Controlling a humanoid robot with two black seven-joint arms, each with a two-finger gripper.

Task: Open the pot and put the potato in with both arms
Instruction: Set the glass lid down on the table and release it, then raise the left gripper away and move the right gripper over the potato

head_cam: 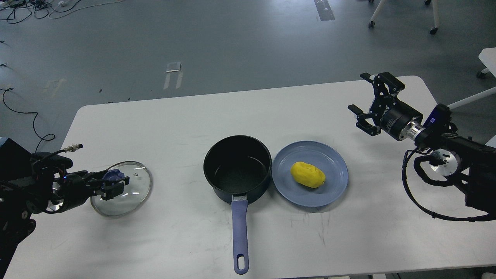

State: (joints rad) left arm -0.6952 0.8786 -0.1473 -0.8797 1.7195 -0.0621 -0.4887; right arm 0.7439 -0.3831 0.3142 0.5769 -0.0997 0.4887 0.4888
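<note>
The black pot (237,167) stands uncovered at the table's middle, its blue handle (240,232) pointing toward me. The yellow potato (308,174) lies on a blue plate (333,190) just right of the pot. The glass lid (128,193) lies on the table at the left. My left gripper (110,185) is shut on its blue knob (115,175). My right gripper (358,92) is open and empty, raised above the table's far right, beyond and to the right of the plate.
The white table (271,108) ends close behind the right gripper. Chair legs and a white table edge (486,58) stand on the floor at the far right. Cables (23,112) lie on the floor at the left.
</note>
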